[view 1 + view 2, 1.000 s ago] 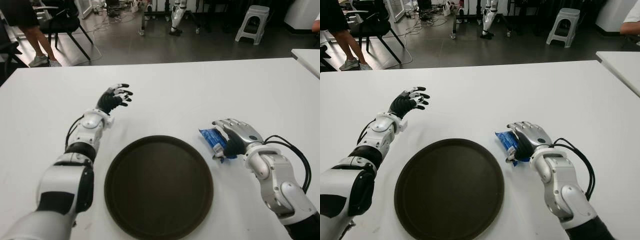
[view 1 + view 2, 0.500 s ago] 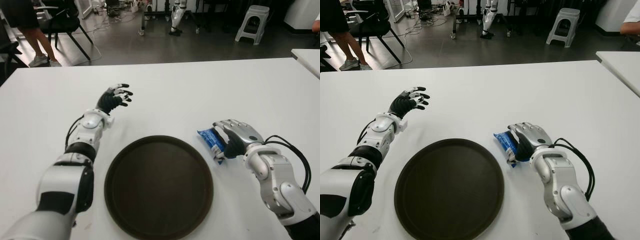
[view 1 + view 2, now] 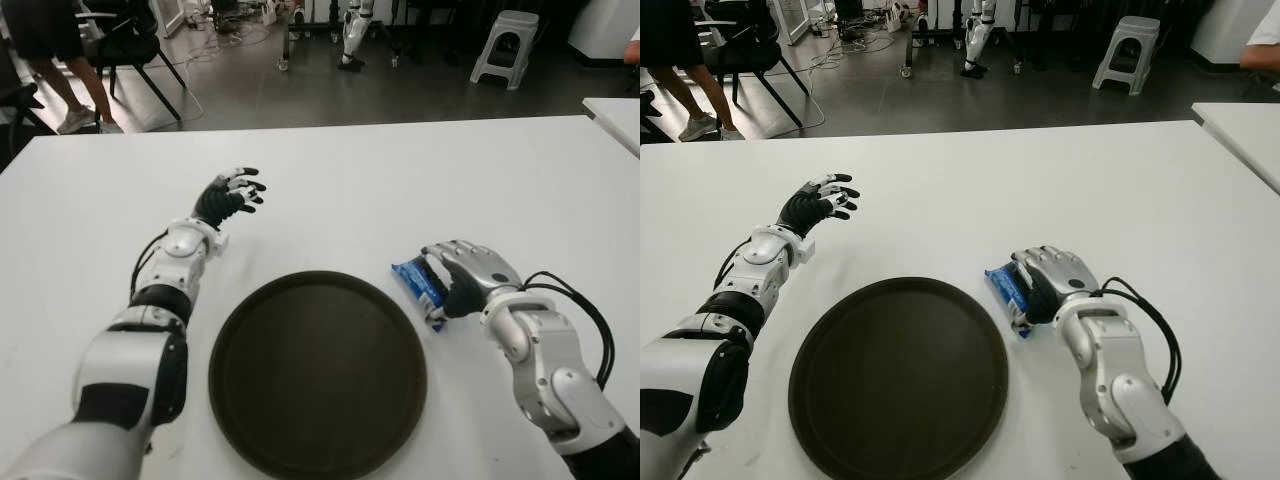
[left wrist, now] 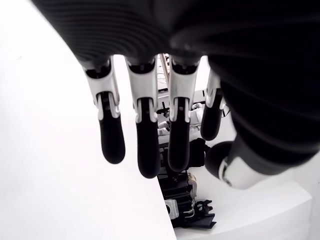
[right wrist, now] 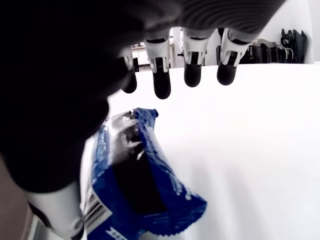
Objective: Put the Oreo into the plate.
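Right hand (image 3: 468, 278) has shifted slightly left, nudging the blue Oreo packet (image 3: 417, 285) with it toward the plate (image 3: 317, 372); the packet now lies just beside the plate's rim, only slightly closer than a second ago. In the background, the person's legs (image 3: 60, 75) have shifted.

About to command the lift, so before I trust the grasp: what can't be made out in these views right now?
- Eye views: the right hand covers the right part of the Oreo pack, hiding any contact.
- Right wrist view: the pack shows beneath the fingers, but the dark palm blocks the thumb side.
- Left wrist view: the left hand fills the frame; neither the plate nor the pack appears.
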Motion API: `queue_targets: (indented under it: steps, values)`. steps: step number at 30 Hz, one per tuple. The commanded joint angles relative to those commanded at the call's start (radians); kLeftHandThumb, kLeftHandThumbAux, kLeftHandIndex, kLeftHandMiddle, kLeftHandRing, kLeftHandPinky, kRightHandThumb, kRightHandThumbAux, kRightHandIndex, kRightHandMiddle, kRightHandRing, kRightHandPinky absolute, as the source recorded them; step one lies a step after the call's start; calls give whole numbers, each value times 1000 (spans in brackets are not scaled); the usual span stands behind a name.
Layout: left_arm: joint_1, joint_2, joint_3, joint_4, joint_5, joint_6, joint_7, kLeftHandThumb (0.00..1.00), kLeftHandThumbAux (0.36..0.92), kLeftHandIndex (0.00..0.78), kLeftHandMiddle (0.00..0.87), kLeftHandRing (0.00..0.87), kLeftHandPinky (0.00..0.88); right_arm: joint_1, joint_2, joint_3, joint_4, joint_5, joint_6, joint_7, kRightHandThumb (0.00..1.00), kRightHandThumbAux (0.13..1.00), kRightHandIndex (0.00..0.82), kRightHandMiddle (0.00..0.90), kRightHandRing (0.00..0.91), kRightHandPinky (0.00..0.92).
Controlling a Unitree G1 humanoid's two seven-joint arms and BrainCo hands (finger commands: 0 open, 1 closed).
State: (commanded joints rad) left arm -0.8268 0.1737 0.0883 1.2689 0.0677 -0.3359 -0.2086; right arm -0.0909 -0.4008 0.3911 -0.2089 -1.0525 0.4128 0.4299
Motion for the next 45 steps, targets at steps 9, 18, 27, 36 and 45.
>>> queue_targets:
  steps: [9, 18, 27, 36, 45]
  values:
    - [1, 0, -5, -1, 5, -8, 9, 105, 657, 237, 371, 394, 403, 2, 18, -1, 38, -16, 6, -63, 0, 772, 40, 55, 47, 54]
    - [1, -1, -5, -1, 3, -5, 10, 100, 653, 230, 361, 382, 394, 4, 37, -7, 67, -10, 10, -141, 0, 765, 50, 63, 57, 61]
    - [1, -1, -5, -4, 2, -1, 12, 102, 657, 229, 363, 384, 392, 6, 50, -17, 68, 6, 24, -145, 0, 759, 36, 53, 46, 55]
    - [1, -3, -3, -5, -1, 1, 12, 109, 659, 236, 372, 399, 414, 7, 51, -24, 66, 18, 18, -149, 0, 761, 51, 57, 56, 64]
    - [3, -1, 0, -7, -5, -3, 3, 120, 668, 227, 363, 389, 402, 8, 58, -27, 72, 22, 19, -162, 0, 756, 44, 55, 51, 60]
